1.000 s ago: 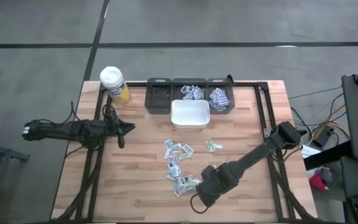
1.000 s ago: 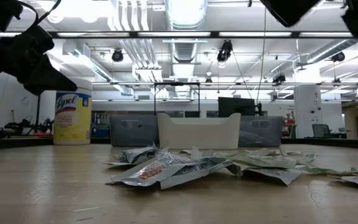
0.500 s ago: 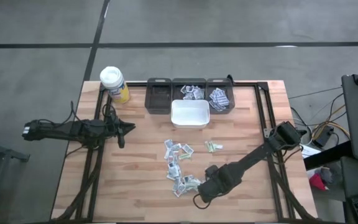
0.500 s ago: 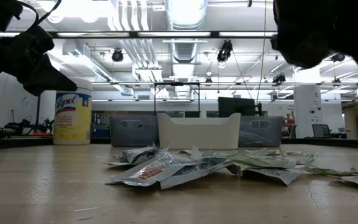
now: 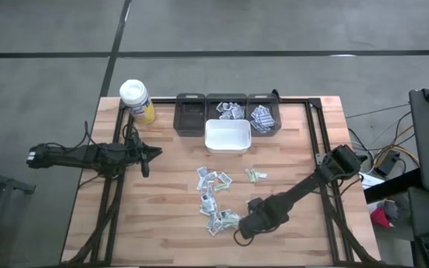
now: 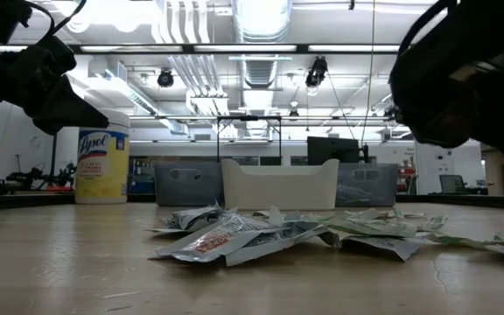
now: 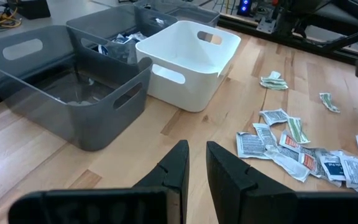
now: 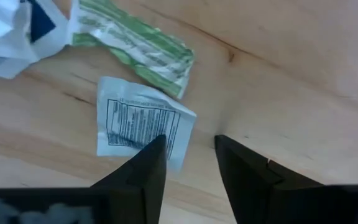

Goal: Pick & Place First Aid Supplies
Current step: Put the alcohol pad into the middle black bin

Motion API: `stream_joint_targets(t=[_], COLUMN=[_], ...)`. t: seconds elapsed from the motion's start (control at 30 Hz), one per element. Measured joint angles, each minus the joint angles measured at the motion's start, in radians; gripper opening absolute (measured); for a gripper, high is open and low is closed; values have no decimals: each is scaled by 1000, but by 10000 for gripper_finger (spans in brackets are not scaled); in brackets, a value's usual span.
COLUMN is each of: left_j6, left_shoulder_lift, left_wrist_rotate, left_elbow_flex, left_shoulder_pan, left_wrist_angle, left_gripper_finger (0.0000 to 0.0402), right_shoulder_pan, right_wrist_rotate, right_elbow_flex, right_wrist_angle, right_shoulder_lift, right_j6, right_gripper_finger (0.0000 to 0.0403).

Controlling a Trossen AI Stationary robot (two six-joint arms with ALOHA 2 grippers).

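Observation:
The first aid supplies (image 5: pixel 216 199) are small flat packets strewn loosely across the wooden table's middle, also seen in the low view as a pile (image 6: pixel 261 234). My right gripper (image 5: pixel 240 231) hangs open just above the near end of the pile and points steeply down. Below it lies a white packet with black print (image 8: pixel 138 124), one corner under the tip of a finger (image 8: pixel 154 152). A green-printed packet (image 8: pixel 138 40) lies beyond it. My left gripper (image 7: pixel 196 146) waits over the table's left side, with a narrow gap between its fingers and nothing in it.
Three grey bins (image 5: pixel 190 116) stand in a row at the far edge, two of them holding packets. A white bin (image 5: pixel 227 137) stands just in front of them. A yellow wipes bottle with a white lid (image 5: pixel 136 101) stands at the far left corner. Two packets (image 5: pixel 255 176) lie apart, right of the pile.
My right gripper has come down toward the table at the near end of the packet pile and has rolled about its own axis. In the low view it has sunk from the upper edge well into the picture. The packets have not moved.

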Motion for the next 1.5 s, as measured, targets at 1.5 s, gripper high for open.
stream_joint_targets(t=[1.5], left_j6=[3], left_shoulder_lift=[0], left_wrist_rotate=[0], left_elbow_flex=[0], left_shoulder_pan=[0], left_wrist_angle=[14], left_gripper_finger=[53], right_shoulder_pan=[-19], right_wrist_rotate=[277], right_elbow_flex=[-12], right_wrist_angle=[45], right_shoulder_lift=[-209], right_j6=[-722], right_gripper_finger=[8])
